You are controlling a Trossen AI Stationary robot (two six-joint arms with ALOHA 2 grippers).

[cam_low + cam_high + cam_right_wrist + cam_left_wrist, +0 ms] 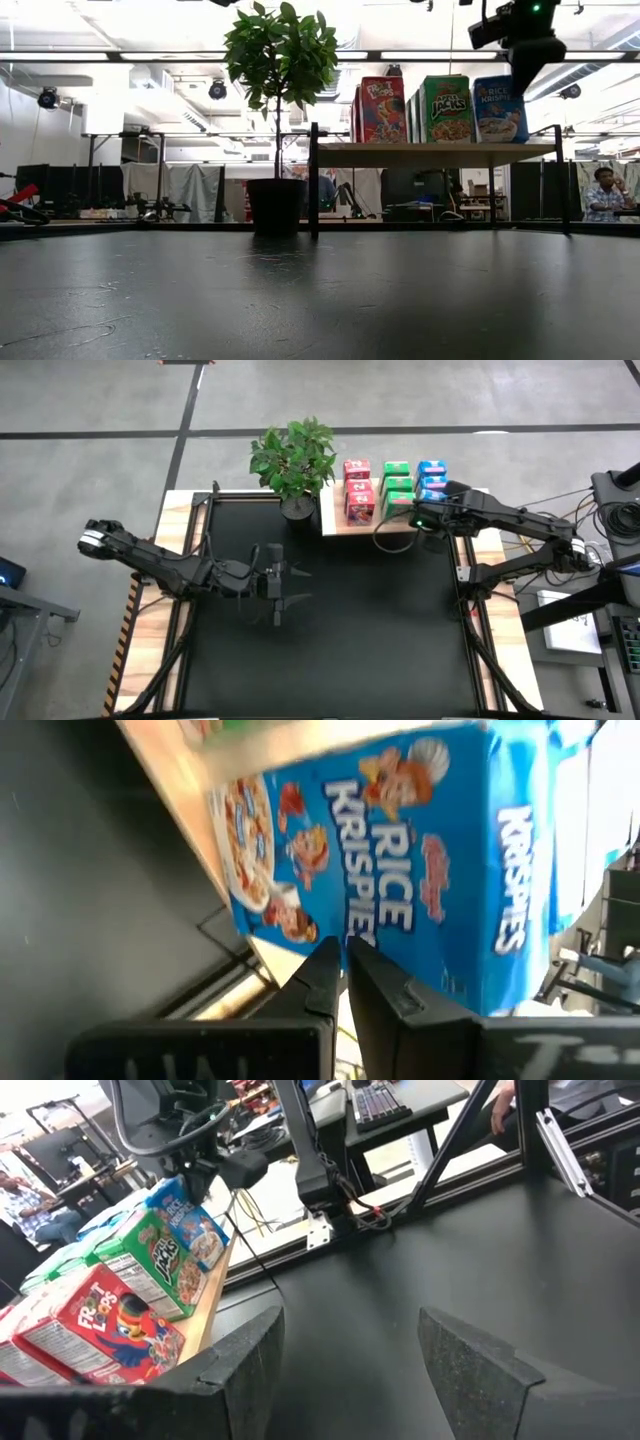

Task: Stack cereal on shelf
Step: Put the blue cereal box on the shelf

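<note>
A: At table centre-left, status of the left gripper?
B: Fingers spread wide, holding nothing.
A: On the shelf?
B: Froot Loops boxes, Apple Jacks boxes, Rice Krispies boxes in rows.
A: Right gripper?
B: Fingers together, empty, just beside the front Rice Krispies box.

The blue box says "RICE KRISPIES". The green box says "JACKS". The red box says "Froot Loops".
</note>
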